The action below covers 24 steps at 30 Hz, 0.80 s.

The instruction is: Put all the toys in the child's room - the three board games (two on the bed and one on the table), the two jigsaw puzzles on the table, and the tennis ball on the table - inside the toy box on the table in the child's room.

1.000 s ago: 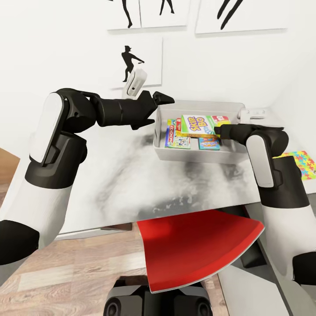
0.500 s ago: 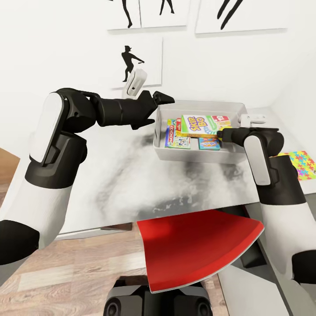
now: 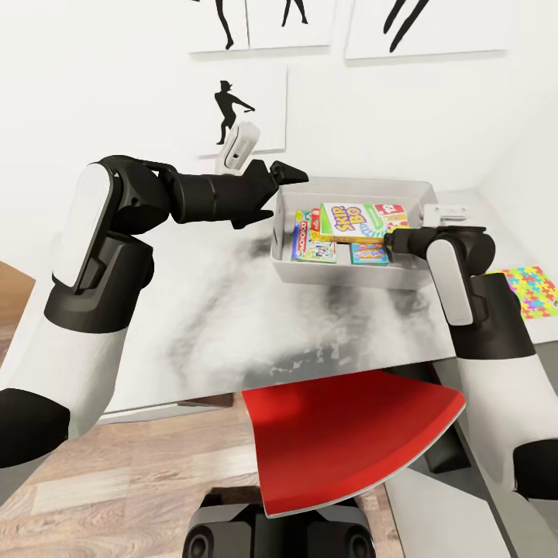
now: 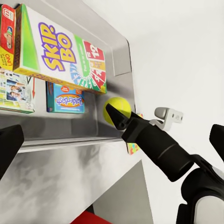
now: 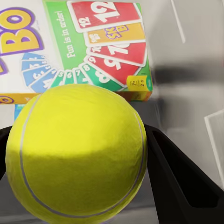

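Note:
The pale grey toy box [image 3: 350, 273] stands at the back of the table [image 3: 209, 318]. Inside lie several board games, among them the SKIP-BO box [image 3: 350, 221] on top, the MONOPOLY one [image 3: 311, 242] and a small blue one [image 3: 370, 254]. My right gripper [image 3: 387, 239] reaches into the box's right end, shut on the yellow tennis ball [image 5: 77, 154], which hangs just above the box floor beside the SKIP-BO box [image 4: 60, 51]. My left gripper [image 3: 288, 175] hovers open over the box's far left corner, holding nothing. One jigsaw puzzle [image 3: 532, 291] lies flat at the table's right.
A red chair seat [image 3: 349, 438] sits under the table's front edge, right before my base. White walls with black silhouette pictures [image 3: 232, 108] stand close behind the table. Wooden floor [image 3: 155, 480] shows at the lower left.
My right elbow has swung inward to the left while its gripper stays in the toy box's right end with the ball. The left arm has not moved.

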### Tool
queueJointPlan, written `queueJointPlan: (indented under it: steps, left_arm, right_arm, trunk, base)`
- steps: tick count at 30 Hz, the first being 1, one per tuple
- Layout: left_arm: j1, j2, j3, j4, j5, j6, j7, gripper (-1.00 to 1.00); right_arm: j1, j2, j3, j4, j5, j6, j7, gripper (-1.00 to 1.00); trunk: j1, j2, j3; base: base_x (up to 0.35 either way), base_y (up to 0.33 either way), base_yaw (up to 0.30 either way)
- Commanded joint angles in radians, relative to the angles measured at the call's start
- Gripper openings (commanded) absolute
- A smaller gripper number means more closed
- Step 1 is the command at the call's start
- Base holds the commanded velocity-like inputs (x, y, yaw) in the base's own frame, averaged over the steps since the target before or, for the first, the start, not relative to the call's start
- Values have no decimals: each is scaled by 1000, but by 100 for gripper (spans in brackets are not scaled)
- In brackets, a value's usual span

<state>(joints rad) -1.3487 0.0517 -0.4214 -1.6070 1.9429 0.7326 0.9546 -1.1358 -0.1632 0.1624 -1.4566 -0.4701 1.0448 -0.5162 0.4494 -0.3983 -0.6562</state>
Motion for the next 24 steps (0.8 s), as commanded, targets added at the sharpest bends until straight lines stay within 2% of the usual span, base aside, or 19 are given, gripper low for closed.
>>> queueJointPlan:
  steps: [1,24]
  left_arm:
    - [-1,0,0,-1,8,-1,9,100]
    - [-1,0,0,-1,7,-1,9,100]
  right_arm:
    - [-1,-1,2,0,-12,2,-14,-100]
    - [-14,4,4,31,-12,2,-50,-100]
  trunk:
    - [1,-2,-1]
    - [1,-2,-1]
  base:
    - [0,0,0]
    - [0,0,0]
